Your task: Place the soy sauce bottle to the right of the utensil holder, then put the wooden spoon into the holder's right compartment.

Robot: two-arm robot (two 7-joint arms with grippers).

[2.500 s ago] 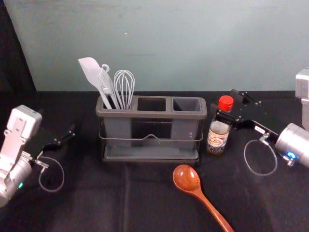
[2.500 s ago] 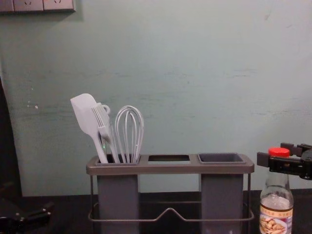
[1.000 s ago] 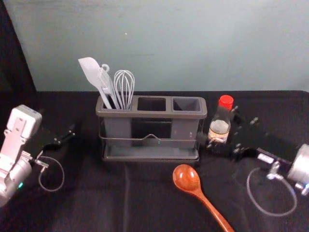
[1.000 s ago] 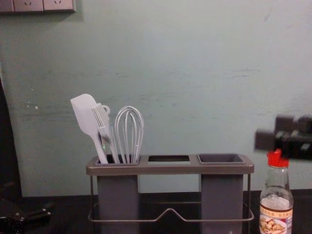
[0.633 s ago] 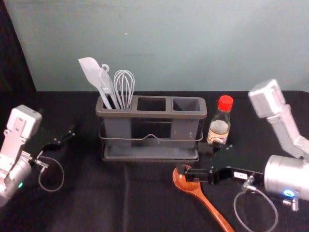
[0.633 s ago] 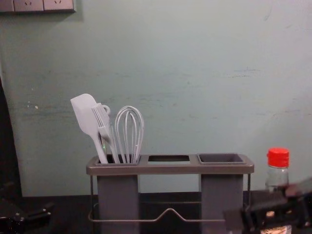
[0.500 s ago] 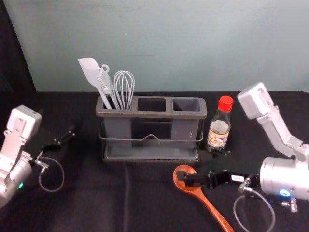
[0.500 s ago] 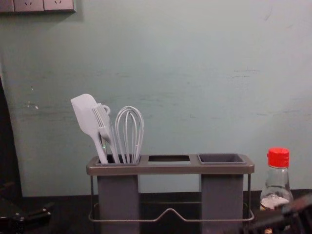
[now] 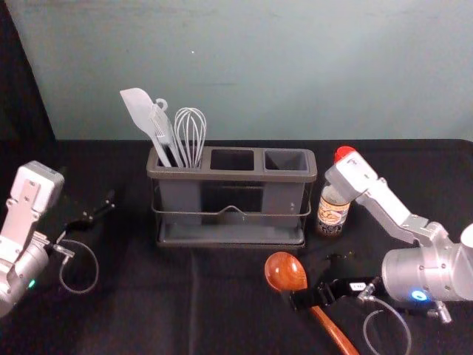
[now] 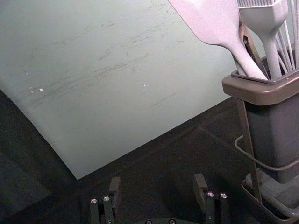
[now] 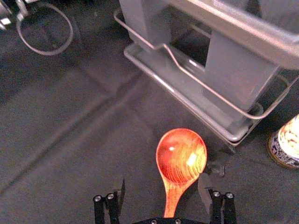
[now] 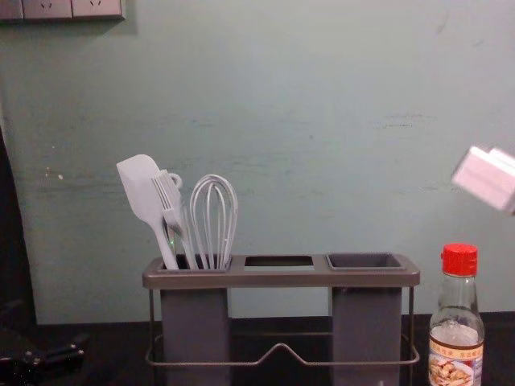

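Over black cloth (image 9: pixel 229 310), right claw (image 9: pixel 310 279) partly hides spoon (image 9: pixel 284 271); left claw (image 9: pixel 89 191) hangs apart.

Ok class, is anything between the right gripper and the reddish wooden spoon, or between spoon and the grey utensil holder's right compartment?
Nothing visible separates the right gripper from the spoon. Before the right compartment stand the holder's metal front rail and brown rim; the spoon likely must clear both.

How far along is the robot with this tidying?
Looks done: the soy sauce bottle stands upright, ungripped, to the right of the utensil holder. Under way: the right gripper hovers open at the wooden spoon, its neck between the fingers, not yet gripped. Left: grip and lift the spoon, then put it in the holder's empty right compartment.
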